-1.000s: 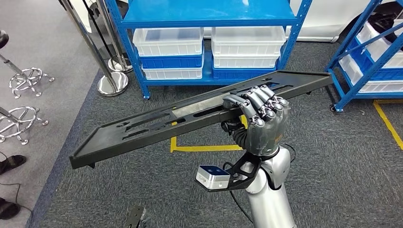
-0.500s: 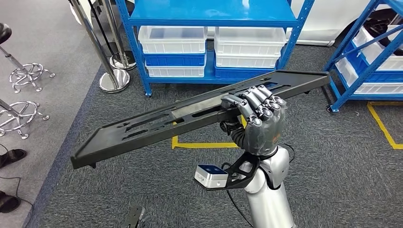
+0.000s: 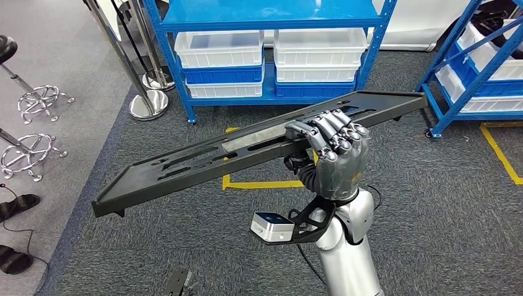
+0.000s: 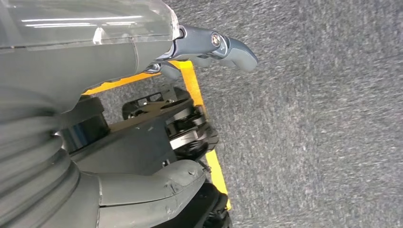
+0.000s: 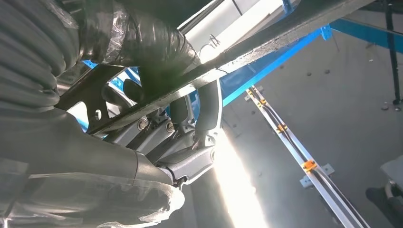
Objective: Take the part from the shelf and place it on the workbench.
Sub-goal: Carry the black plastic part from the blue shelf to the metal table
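Note:
A long flat black part [image 3: 185,166] with slotted cut-outs is held out over the carpet, tilted, its low end toward the left. My right hand [image 3: 333,154] grips its near edge a little right of the middle, fingers curled over the top. The right wrist view shows the part's underside [image 5: 285,38] crossing above the fingers [image 5: 199,156]. In the left wrist view, my left hand [image 4: 85,52] hangs over the grey carpet holding nothing, with a finger [image 4: 228,45] stretched out.
A blue shelf [image 3: 271,21] with white and blue bins [image 3: 219,49] stands ahead, and another blue rack [image 3: 475,68] is at the right. Stanchion bases [image 3: 148,105], chrome stool bases [image 3: 24,154] and a person's shoes [image 3: 15,259] lie left. Yellow tape [image 3: 259,184] marks the carpet.
The whole picture has shifted slightly, so the camera has moved a little. The part stays in my right hand at the same tilt.

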`<state>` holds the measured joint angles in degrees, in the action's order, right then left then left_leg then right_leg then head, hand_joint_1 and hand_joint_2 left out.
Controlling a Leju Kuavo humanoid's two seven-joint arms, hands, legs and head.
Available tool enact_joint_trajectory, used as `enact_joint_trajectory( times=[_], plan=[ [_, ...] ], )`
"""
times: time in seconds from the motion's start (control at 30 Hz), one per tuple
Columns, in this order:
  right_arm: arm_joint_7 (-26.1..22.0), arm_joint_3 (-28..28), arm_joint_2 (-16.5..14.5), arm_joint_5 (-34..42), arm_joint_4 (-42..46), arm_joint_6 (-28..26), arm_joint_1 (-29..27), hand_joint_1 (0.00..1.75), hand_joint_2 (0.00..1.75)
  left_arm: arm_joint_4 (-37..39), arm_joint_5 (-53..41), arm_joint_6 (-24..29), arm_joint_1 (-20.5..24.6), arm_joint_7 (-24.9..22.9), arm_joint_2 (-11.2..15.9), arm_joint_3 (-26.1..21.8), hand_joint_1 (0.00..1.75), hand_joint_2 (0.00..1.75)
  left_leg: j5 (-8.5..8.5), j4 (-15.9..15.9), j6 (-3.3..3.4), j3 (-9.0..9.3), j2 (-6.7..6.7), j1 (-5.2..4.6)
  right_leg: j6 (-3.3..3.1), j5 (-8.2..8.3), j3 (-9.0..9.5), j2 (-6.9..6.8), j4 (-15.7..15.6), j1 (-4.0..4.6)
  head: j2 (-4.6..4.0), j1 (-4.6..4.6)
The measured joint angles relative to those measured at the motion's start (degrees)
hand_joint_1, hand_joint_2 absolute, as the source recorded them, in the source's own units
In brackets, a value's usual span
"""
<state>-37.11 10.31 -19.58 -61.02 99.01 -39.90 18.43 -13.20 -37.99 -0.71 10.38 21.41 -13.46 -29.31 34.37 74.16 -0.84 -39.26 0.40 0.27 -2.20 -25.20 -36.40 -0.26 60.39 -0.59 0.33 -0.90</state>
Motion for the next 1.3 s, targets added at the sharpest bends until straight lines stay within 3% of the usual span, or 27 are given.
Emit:
enact_joint_trajectory(
  times=[0.03,0.1,0.17,0.3,0.37,0.43,0.47,0.5,0.53,0.57,0.63,0.67,0.7,0.8,0.87,0.93,1.0,1.03,1.07,1.13,1.2,1.23,1.3],
  plan=[
    [0.0,0.0,0.0,0.0,-0.1,0.0,0.0,1.71,1.75,0.0,0.0,0.0,0.0,0.0,0.0,0.0,0.0,1.75,-1.08,-1.3,0.03,0.92,0.0,0.05,0.07,0.22,-0.23,0.02,0.0,0.0,0.0,-0.01],
    [0.0,0.0,0.0,0.0,-0.1,0.0,0.1,1.71,1.75,0.0,0.0,0.1,0.1,0.0,0.0,0.0,0.0,1.75,-4.38,-8.8,0.38,5.24,-0.06,0.05,0.36,0.65,-0.5,0.08,0.0,-0.01,0.0,0.0],
    [0.2,0.2,0.0,0.0,-0.2,0.0,0.3,1.71,1.75,0.0,0.0,0.1,0.4,0.0,0.0,0.0,0.0,1.75,-6.13,-14.9,0.9,8.39,-0.14,-0.23,0.93,1.1,-0.65,0.1,0.0,0.04,0.0,0.01],
    [0.7,0.5,-0.1,-0.1,-0.4,0.0,0.7,1.71,1.75,0.0,0.0,0.1,0.6,-0.3,-0.1,0.0,0.0,1.75,-7.51,-16.6,2.32,8.5,-0.09,-0.55,2.36,1.61,-0.93,0.07,-0.1,-0.15,0.0,0.01],
    [0.9,0.5,-0.1,-0.2,-0.5,0.0,0.9,1.71,1.75,0.0,0.0,0.1,0.8,-0.3,-0.1,0.0,0.0,1.75,-8.78,-17.4,3.15,8.01,0.1,-0.36,2.69,-1.31,-2.11,0.13,2.6,-0.15,0.0,0.03],
    [1.0,0.5,-0.1,-0.3,-0.6,0.0,1.0,1.71,1.75,0.0,0.0,0.1,0.9,-0.4,-0.2,0.0,0.0,1.75,-9.69,-17.4,3.58,6.84,0.24,-0.49,2.9,-6.34,-4.34,0.18,9.2,-0.15,0.0,0.04],
    [1.0,0.5,-0.1,-0.3,-0.7,0.0,1.1,1.71,1.75,0.0,0.0,0.1,0.9,-0.4,-0.2,0.0,0.0,1.75,-10.11,-17.3,3.63,6.13,0.27,-0.56,3.02,-8.07,-5.14,0.19,12.4,-0.15,0.0,0.03],
    [1.1,0.5,0.0,-0.4,-0.8,0.0,1.1,1.71,1.75,0.0,0.0,0.1,0.9,-0.4,-0.2,0.0,0.0,1.75,-10.49,-17.1,3.63,5.41,0.29,-0.6,3.13,-8.78,-5.21,0.19,14.2,-0.16,0.0,0.04],
    [1.1,0.5,0.0,-0.5,-0.9,0.0,1.1,1.71,1.75,0.0,0.0,0.1,0.9,-0.4,-0.2,0.0,0.0,1.75,-10.83,-16.9,3.56,4.69,0.3,-0.61,3.19,-8.44,-4.27,0.17,14.0,-0.19,0.0,0.04],
    [1.1,0.5,0.0,-0.6,-0.9,0.0,1.1,1.71,1.75,0.0,0.0,0.1,0.9,-0.4,-0.2,0.0,0.0,1.75,-11.11,-16.6,3.44,4.01,0.28,-0.6,3.2,-7.33,-2.26,0.15,11.7,-0.22,0.0,0.03],
    [1.1,0.5,-0.1,-0.7,-1.0,0.0,1.4,1.71,1.75,0.0,0.0,0.1,0.9,-0.4,-0.2,0.0,0.0,1.75,-11.48,-15.7,3.13,2.81,0.25,-0.63,2.98,-5.53,2.76,0.07,4.5,-0.22,0.0,0.02],
    [1.1,0.5,-0.1,-0.7,-1.0,0.0,1.5,1.71,1.75,0.0,0.0,0.0,0.9,-0.4,-0.2,0.0,0.0,1.75,-11.66,-15.3,2.87,2.38,0.24,-0.68,2.76,-5.0,4.3,0.1,2.0,-0.11,0.0,0.02],
    [1.1,0.5,-0.1,-0.7,-1.0,0.0,1.7,1.71,1.75,0.0,0.0,0.0,1.0,-0.4,-0.2,0.0,0.0,1.75,-11.87,-15.0,2.57,2.07,0.23,-0.74,2.51,-4.92,4.99,0.14,0.6,-0.02,0.0,0.01],
    [1.2,0.5,-0.2,-0.9,-1.1,0.0,1.9,1.71,1.75,0.0,0.0,-0.1,1.1,-0.4,-0.2,-0.1,0.0,1.75,-12.49,-14.7,1.5,1.57,0.18,-0.68,1.42,-4.06,4.34,0.24,0.0,0.1,0.0,0.02],
    [1.2,0.5,-0.3,-1.0,-1.3,0.0,2.2,1.71,1.75,0.0,0.0,-0.1,1.1,-0.4,-0.2,-0.1,0.0,1.75,-10.03,-12.5,0.8,0.42,0.05,-0.46,0.57,-3.0,3.49,0.17,-0.2,-0.04,0.0,0.01],
    [1.2,0.5,-0.5,-1.0,-1.4,0.0,2.5,1.71,1.75,0.0,0.0,-0.2,1.1,-0.5,-0.2,-0.1,0.0,1.75,-4.86,-6.3,0.17,-1.68,-0.04,-0.2,0.16,-1.87,2.16,0.14,-0.2,-0.07,0.0,-0.02],
    [1.2,0.5,-0.5,-1.0,-1.6,0.0,2.5,1.71,1.75,0.0,0.0,-0.2,1.1,-0.5,-0.2,-0.1,0.0,1.75,-1.73,-0.3,-0.18,-2.85,-0.03,-0.03,0.12,-0.73,0.61,0.12,-0.2,-0.02,0.0,-0.01],
    [1.2,0.5,-0.5,-1.0,-1.7,0.0,2.5,1.71,1.75,0.0,0.0,-0.2,1.1,-0.5,-0.2,-0.1,0.0,1.75,-1.82,0.6,-0.21,-2.3,-0.04,-0.01,0.15,-0.17,-0.17,0.11,-0.2,-0.01,0.0,-0.01],
    [1.2,0.5,-0.5,-1.0,-1.8,0.0,2.5,1.71,1.75,0.0,0.0,-0.2,1.1,-0.5,-0.2,-0.1,0.0,1.75,-2.84,-0.6,-0.13,-0.71,-0.04,-0.01,0.21,0.39,-0.92,0.12,-0.1,-0.01,0.0,-0.01],
    [1.2,0.5,-0.6,-1.1,-1.8,0.0,2.6,1.71,1.75,0.0,0.0,-0.1,1.2,-0.5,-0.2,-0.1,0.0,1.75,-4.81,-7.8,0.3,4.94,-0.1,-0.07,0.46,1.45,-2.09,0.19,-0.1,-0.01,0.0,-0.02],
    [1.2,0.5,-0.6,-1.1,-1.9,0.0,2.7,1.71,1.75,0.0,0.0,-0.1,1.5,-0.5,-0.2,-0.1,0.0,1.75,-5.0,-14.6,0.97,9.52,-0.19,-0.41,1.03,2.41,-2.59,0.21,-0.2,-0.02,0.0,-0.01],
    [1.1,0.5,-0.6,-1.1,-1.9,0.0,2.9,1.71,1.75,0.0,0.0,-0.1,1.6,-0.4,-0.2,0.0,0.0,1.75,-4.72,-16.2,1.33,10.34,-0.22,-0.61,1.41,2.87,-2.63,0.18,-0.3,-0.05,0.0,0.0],
    [1.0,0.5,-0.6,-1.0,-2.0,0.0,3.1,1.71,1.75,0.0,0.1,-0.1,1.7,-0.4,-0.2,-0.1,0.0,1.75,-5.56,-17.0,2.22,10.1,-0.2,-0.73,2.19,3.74,-2.59,0.13,-0.8,-0.06,0.0,0.01]
  ],
)
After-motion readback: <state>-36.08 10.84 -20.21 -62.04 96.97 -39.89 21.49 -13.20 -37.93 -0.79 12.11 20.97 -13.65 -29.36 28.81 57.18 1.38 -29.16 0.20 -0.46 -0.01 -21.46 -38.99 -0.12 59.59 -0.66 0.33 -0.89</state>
